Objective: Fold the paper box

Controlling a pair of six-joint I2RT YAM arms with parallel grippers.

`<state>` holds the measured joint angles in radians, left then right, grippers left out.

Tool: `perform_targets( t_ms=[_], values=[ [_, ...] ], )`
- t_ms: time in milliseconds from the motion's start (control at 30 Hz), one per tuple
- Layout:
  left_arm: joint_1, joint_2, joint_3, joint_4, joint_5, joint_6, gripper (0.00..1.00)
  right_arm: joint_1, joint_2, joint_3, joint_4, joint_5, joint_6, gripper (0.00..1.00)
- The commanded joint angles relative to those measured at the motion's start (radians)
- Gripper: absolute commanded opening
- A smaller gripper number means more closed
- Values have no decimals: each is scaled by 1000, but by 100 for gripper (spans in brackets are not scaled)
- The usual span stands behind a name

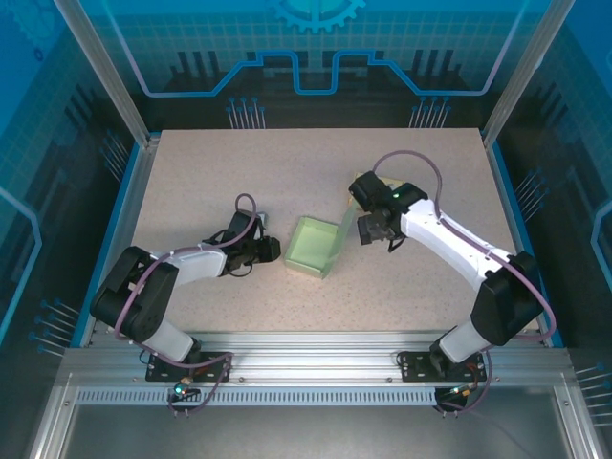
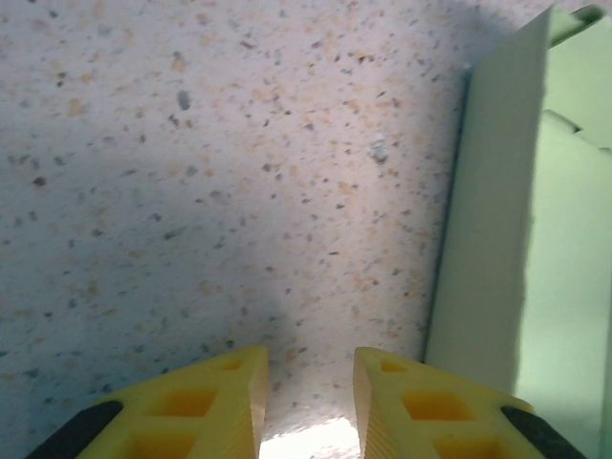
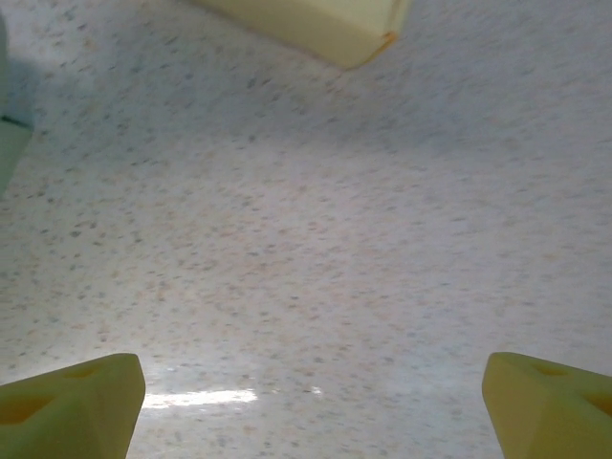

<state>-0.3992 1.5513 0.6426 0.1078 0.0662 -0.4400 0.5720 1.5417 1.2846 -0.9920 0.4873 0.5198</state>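
The light green paper box (image 1: 318, 246) stands open-topped in the middle of the table, with a flap raised on its right side. My left gripper (image 1: 269, 251) lies low just left of the box. In the left wrist view its yellow fingers (image 2: 215, 406) stand a narrow gap apart over bare table, and the box's outer wall (image 2: 483, 249) rises just to their right. My right gripper (image 1: 369, 229) hangs close to the box's right side, jaws spread wide. The right wrist view has its fingertips (image 3: 76, 402) at the frame's corners, with nothing between them.
A pale yellow box-like thing (image 1: 361, 183) lies just behind the right gripper, and its corner (image 3: 316, 24) is at the top of the right wrist view. The speckled tabletop (image 1: 239, 172) is bounded by aluminium rails (image 1: 306, 349) and blue side walls.
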Motion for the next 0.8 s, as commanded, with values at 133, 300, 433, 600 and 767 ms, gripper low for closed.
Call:
perform_targets(
  t_ms=[133,300,433,600,767],
  values=[
    [-79,-36,-63,68,81,-76,32,-33,174,37,306,-178,-97,92],
    [-190,-61,-107,176,80,-159,32,-82,309,151,362,-279,-208,91],
    [-315,-38,-101,270,58,-193,34,-124,389,284,302,-280,-242,91],
    [-385,52,-100,463,90,-229,36,-203,367,353,187,-173,-211,91],
    [-381,-69,-164,495,-35,-193,38,-270,176,219,114,-44,-143,92]
  ],
)
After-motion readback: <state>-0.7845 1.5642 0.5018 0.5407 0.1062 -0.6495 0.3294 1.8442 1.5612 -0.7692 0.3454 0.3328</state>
